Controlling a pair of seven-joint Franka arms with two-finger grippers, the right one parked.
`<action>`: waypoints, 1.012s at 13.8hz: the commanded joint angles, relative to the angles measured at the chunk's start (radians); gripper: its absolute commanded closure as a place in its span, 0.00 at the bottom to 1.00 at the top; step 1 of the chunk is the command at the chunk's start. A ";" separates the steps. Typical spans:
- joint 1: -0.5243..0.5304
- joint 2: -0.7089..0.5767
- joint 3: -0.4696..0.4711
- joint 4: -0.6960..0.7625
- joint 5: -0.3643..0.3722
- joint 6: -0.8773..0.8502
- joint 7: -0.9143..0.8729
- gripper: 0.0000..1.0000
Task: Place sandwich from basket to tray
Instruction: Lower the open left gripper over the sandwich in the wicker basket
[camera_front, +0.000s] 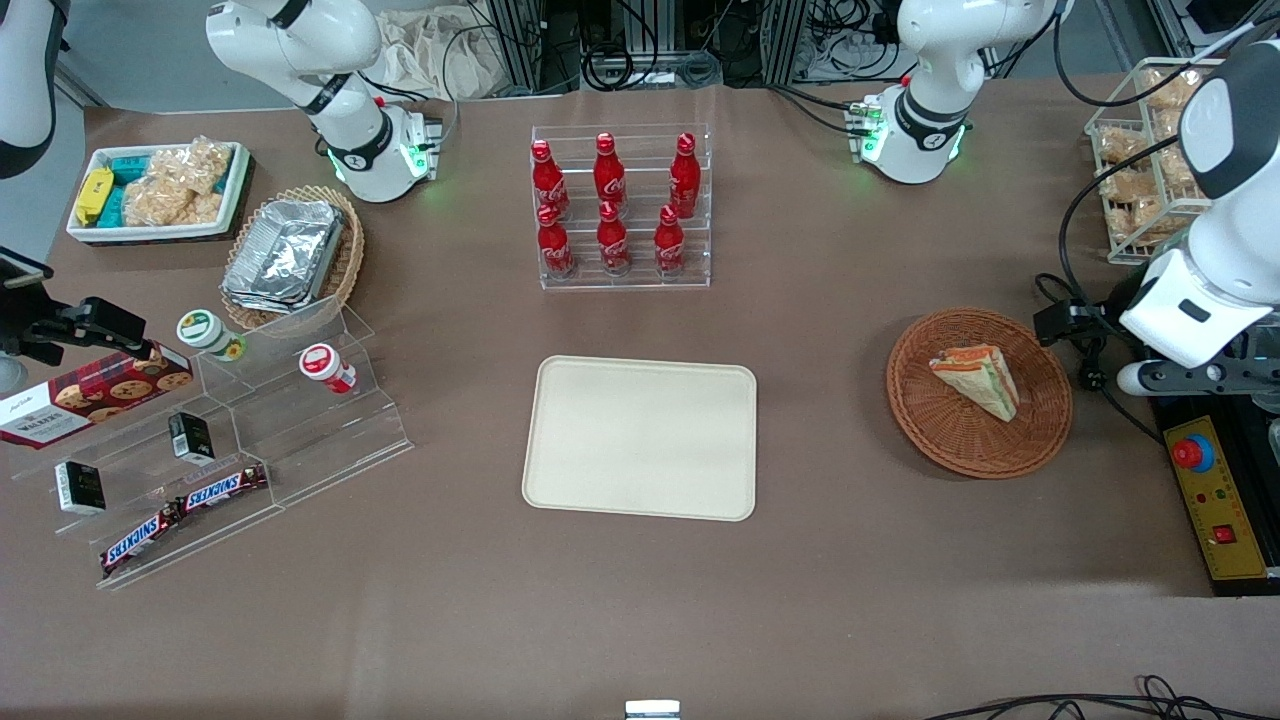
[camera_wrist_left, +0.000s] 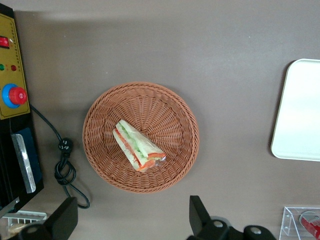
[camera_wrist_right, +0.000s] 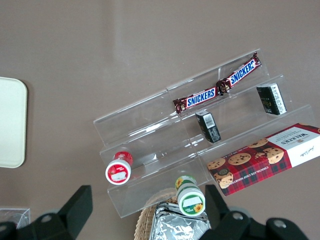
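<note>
The sandwich (camera_front: 978, 378) is a wrapped wedge of white bread with green and orange-red layers. It lies in the round reddish-brown basket (camera_front: 940, 440) toward the working arm's end of the table. The cream tray (camera_front: 640, 440) lies flat at the table's middle, with nothing on it. In the left wrist view my gripper (camera_wrist_left: 131, 220) is open, its fingers (camera_wrist_left: 197, 216) spread wide with nothing between them. It hangs high above bare table beside the basket (camera_wrist_left: 170, 110), apart from the sandwich (camera_wrist_left: 137, 146). An edge of the tray (camera_wrist_left: 300, 110) shows too.
A control box with a red button (camera_front: 1210, 490) and a black cable (camera_wrist_left: 65, 170) lie beside the basket. A clear rack of red bottles (camera_front: 620, 210) stands farther from the front camera than the tray. An acrylic step shelf (camera_front: 230, 440) of snacks is toward the parked arm's end.
</note>
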 joint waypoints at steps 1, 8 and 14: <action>0.005 0.028 -0.003 0.043 -0.001 -0.034 -0.025 0.00; 0.023 0.019 -0.002 -0.036 0.008 -0.045 -0.347 0.00; 0.025 -0.068 0.012 -0.418 0.032 0.327 -0.694 0.00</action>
